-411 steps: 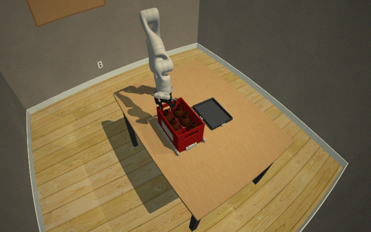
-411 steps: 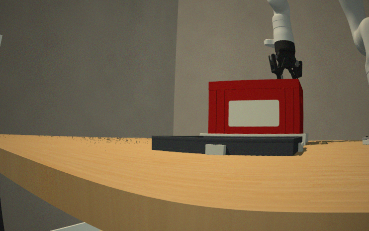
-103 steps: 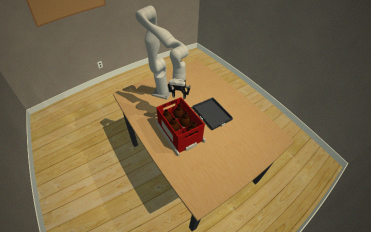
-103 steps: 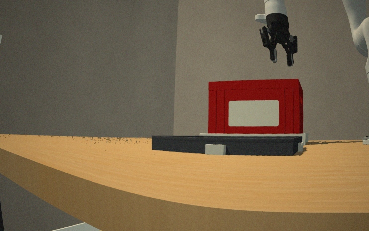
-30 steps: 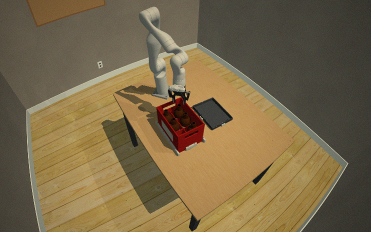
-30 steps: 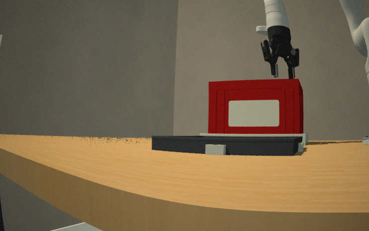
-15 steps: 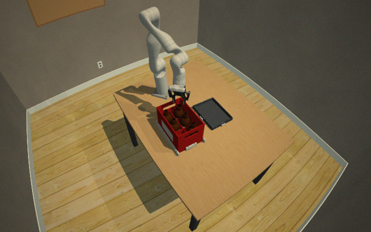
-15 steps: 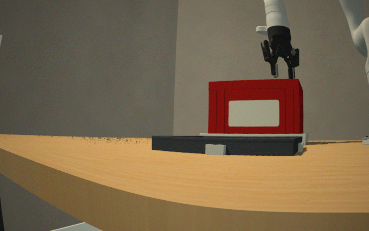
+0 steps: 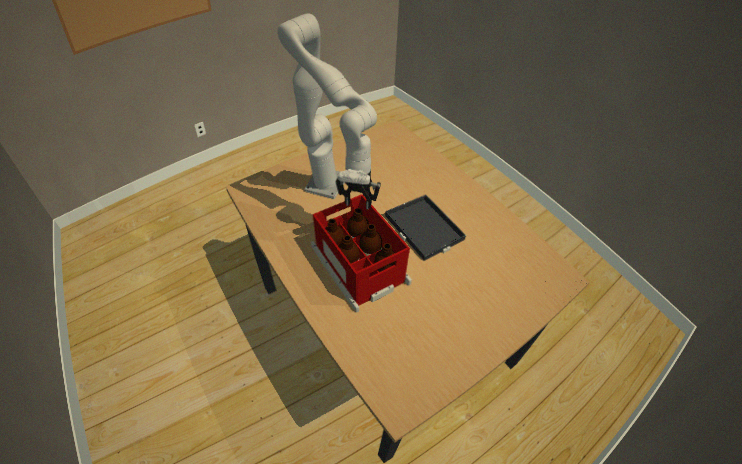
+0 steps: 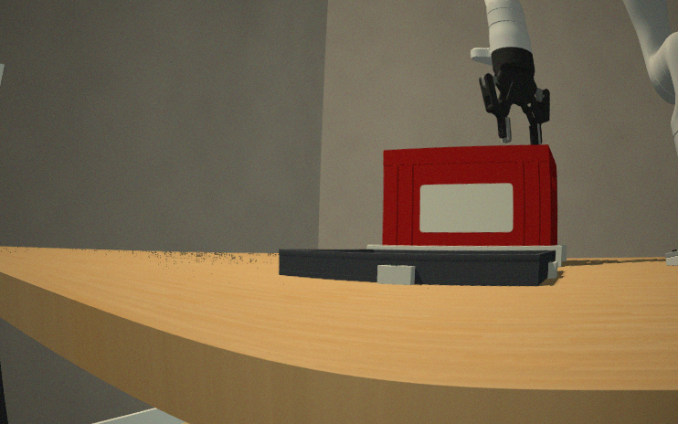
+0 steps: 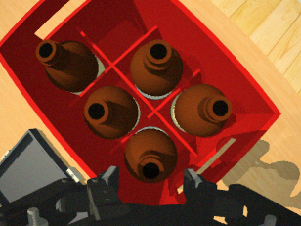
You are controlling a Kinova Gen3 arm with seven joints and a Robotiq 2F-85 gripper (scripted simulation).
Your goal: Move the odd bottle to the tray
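Observation:
The red crate (image 9: 383, 284) (image 10: 450, 172) stands on the table with five brown bottles upright in it. In the wrist view the bottles are one nearest the fingers (image 11: 150, 158), one at the middle left (image 11: 114, 118), one at the far left (image 11: 73, 69), one at the upper middle (image 11: 156, 72) and one at the right (image 11: 195, 109). One compartment is empty. I cannot tell which neck differs. My gripper (image 9: 357, 204) (image 10: 521, 141) (image 11: 150, 178) is open and empty, pointing down, its fingertips around rim height over the crate's robot-side end. The dark tray (image 9: 424, 227) (image 10: 450, 267) (image 11: 29, 165) is empty.
The crate's high walls and thin red dividers surround the bottles. Pale blocks lie along the crate's base (image 9: 381, 293) and at the tray's edge (image 9: 447, 248) (image 10: 396, 274). The tray lies close beside the crate's long side. The arm's base stands behind the crate.

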